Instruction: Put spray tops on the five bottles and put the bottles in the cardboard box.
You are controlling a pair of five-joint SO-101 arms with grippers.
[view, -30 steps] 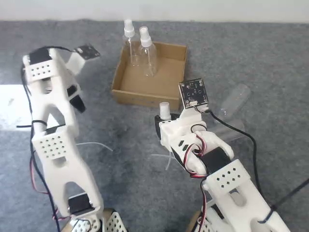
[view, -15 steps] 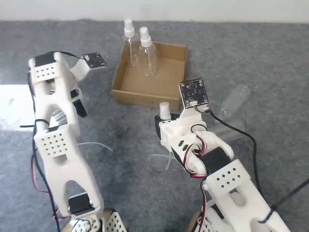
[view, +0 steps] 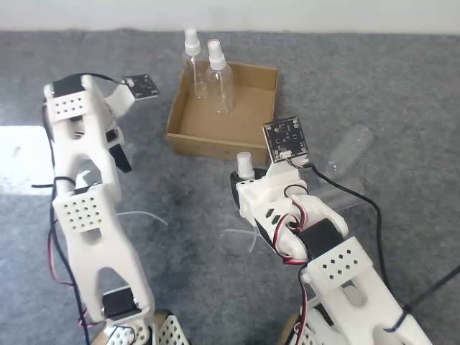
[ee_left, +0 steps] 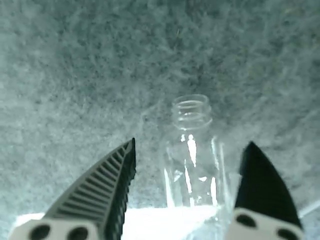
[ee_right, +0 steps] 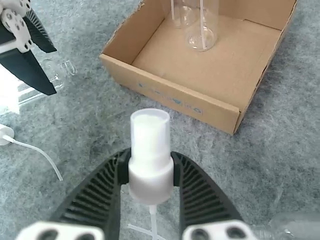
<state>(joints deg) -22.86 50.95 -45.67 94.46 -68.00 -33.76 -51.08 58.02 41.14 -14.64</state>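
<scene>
The white spray top (ee_right: 151, 150) stands upright, pinched at its collar between the right gripper's (ee_right: 150, 161) closed fingers, its thin tube hanging below them. That arm is stretched forward, short of the cardboard box (ee_right: 170, 95). The left gripper (ee_left: 191, 146), tipped downward, holds its fingers spread either side of a clear, capless bottle (ee_left: 192, 165), whose threaded neck lies past the tips.

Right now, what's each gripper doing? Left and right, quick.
Left gripper: open, with the uncapped bottle between its jaws, not gripped.
Right gripper: shut on a spray top.
</scene>
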